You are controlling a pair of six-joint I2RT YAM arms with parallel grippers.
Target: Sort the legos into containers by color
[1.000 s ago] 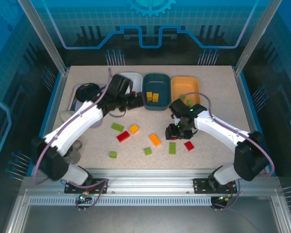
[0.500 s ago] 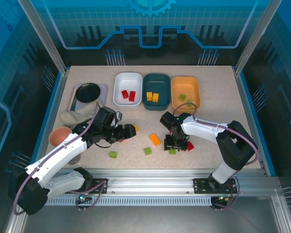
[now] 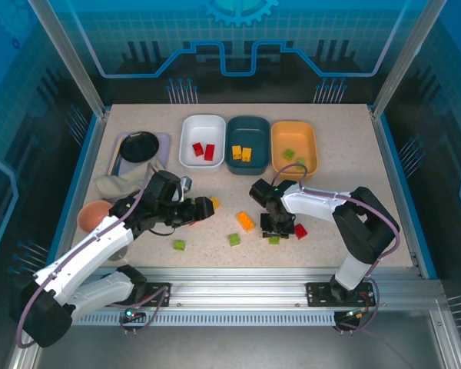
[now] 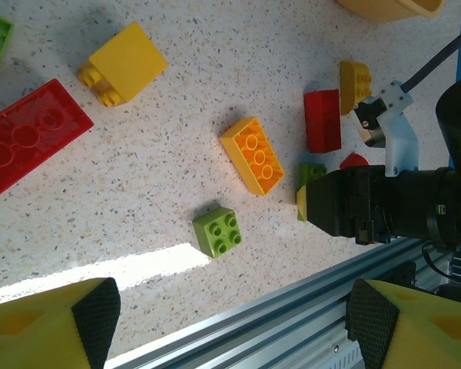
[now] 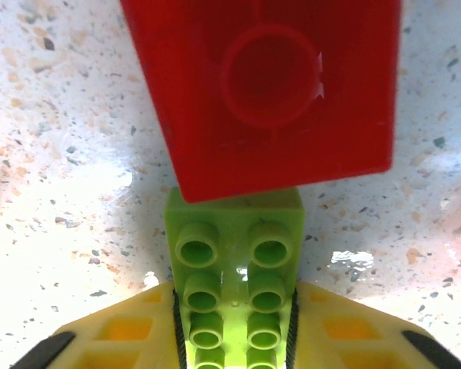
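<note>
A: While the green brick (image 5: pixel 234 231) is clamped at its near end between the pads of the right gripper (image 5: pixel 234 307), close to the near edge of the worktop (image 3: pixel 346 146), what could be spoiled?

B: The red brick (image 5: pixel 261 92) is seen touching its far end. If the lift is made crookedly, the red one may be dragged or tipped. A wrong colour could then be pushed about, or even carried to the orange-yellow tub (image 3: pixel 294 125) at the far edge, where green pieces are kept.

A: And slipping?

B: It is to be feared. The bricks are of hard, glossy plastic with round studs on top. Their sides are smooth, so little hold is given when only one end is pinched.

A: And the left gripper (image 4: pixel 232 311)?

B: Its jaws are spread wide and nothing is held. A long red brick (image 4: pixel 31 146), a yellow cube (image 4: pixel 127 61) and an orange brick (image 4: pixel 253 156) lie below it on the speckled, matt surface.
</note>
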